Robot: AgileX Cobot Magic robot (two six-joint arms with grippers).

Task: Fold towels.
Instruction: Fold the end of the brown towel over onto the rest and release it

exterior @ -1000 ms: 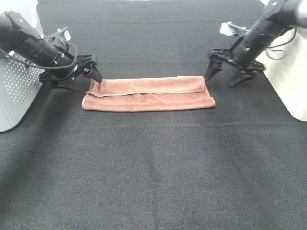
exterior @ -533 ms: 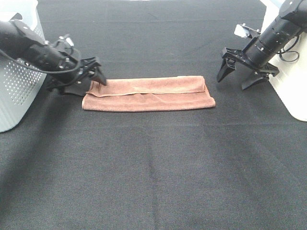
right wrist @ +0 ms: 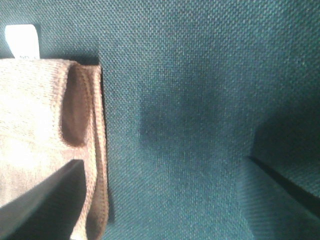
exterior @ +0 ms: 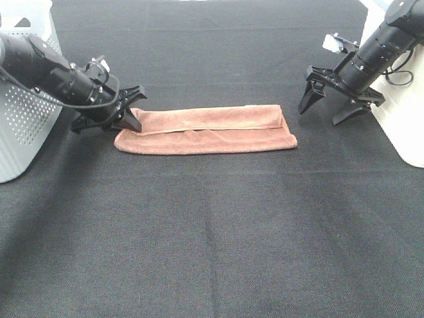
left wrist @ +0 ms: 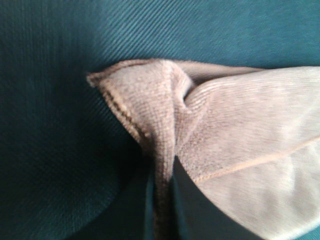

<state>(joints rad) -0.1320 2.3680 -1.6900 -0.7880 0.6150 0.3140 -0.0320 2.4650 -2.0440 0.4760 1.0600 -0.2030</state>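
Now my left gripper pinches the towel's left corner; upper right, my right gripper gapes wide. A shallow pinch could slip.

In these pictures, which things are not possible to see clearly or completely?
1. Left wrist view: whether the left gripper is shut on the brown folded towel; its fingers are dark, blurred and cut by the edge.
2. Right wrist view: the print on the small white tag; too blurred.
3. High view: the inside of the white perforated basket; its wall hides it, the edge cuts it.
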